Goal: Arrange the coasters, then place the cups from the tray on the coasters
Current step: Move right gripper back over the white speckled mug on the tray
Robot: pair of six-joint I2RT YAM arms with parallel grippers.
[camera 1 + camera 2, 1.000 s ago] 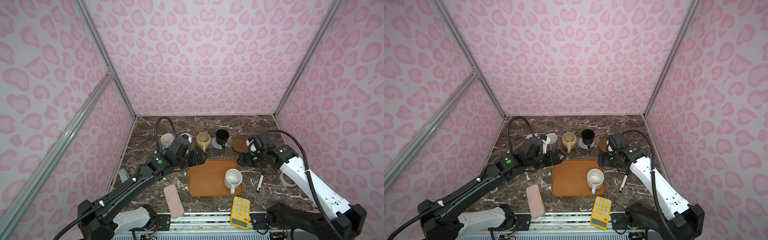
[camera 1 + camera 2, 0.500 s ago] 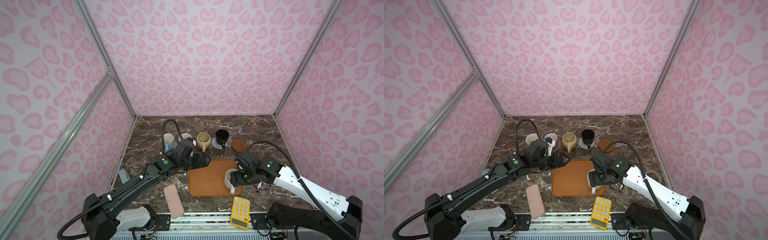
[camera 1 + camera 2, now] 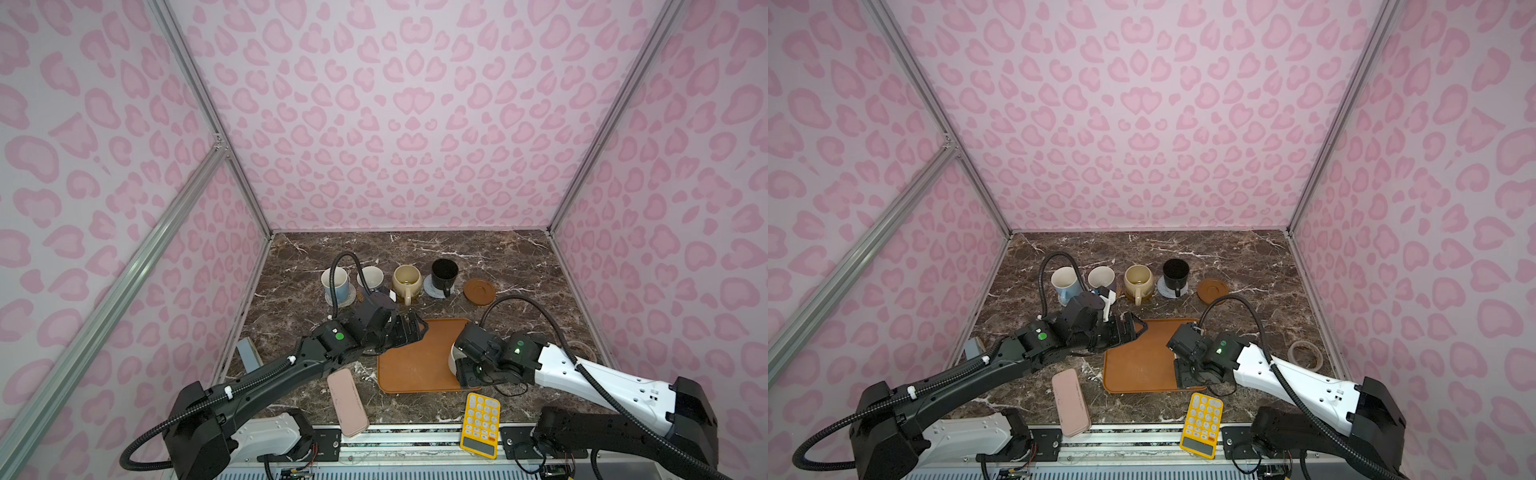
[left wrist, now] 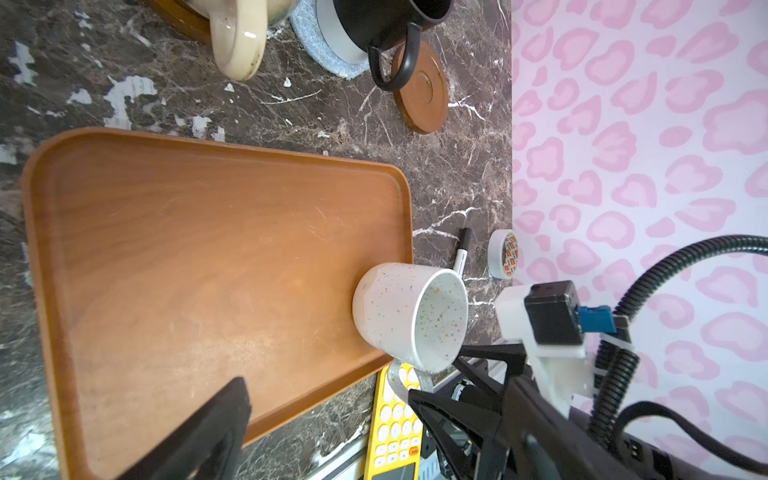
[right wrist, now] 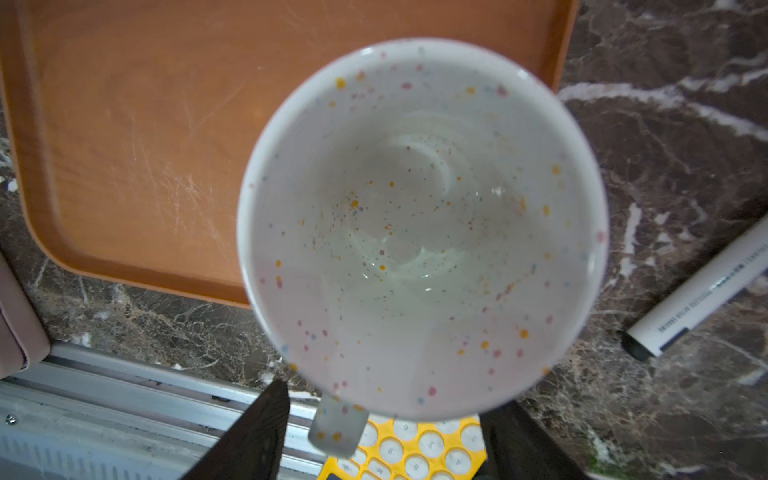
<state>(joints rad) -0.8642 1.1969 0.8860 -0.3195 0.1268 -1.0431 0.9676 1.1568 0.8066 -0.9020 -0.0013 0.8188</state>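
Soft, even light from overhead fills both top views for you: the pink walls (image 3: 415,124) read bright, and the dark marble surface (image 3: 498,266) carries only faint shadows. In the right wrist view the speckled white mug (image 5: 419,228) looms close and blurred, and the tray (image 5: 124,124) looks soft too. The left wrist view is crisp, with glare on the cream-yellow mug (image 4: 241,41).

The right gripper (image 5: 386,444) has left the brown coaster (image 3: 479,291), now well beyond it, and dropped over the speckled white mug (image 5: 419,228). Its fingers (image 5: 257,440) have narrowed either side of the handle (image 5: 336,428), not yet gripping. The left gripper (image 3: 415,330) has slid slightly, the tray (image 3: 415,370) corner now just beside it
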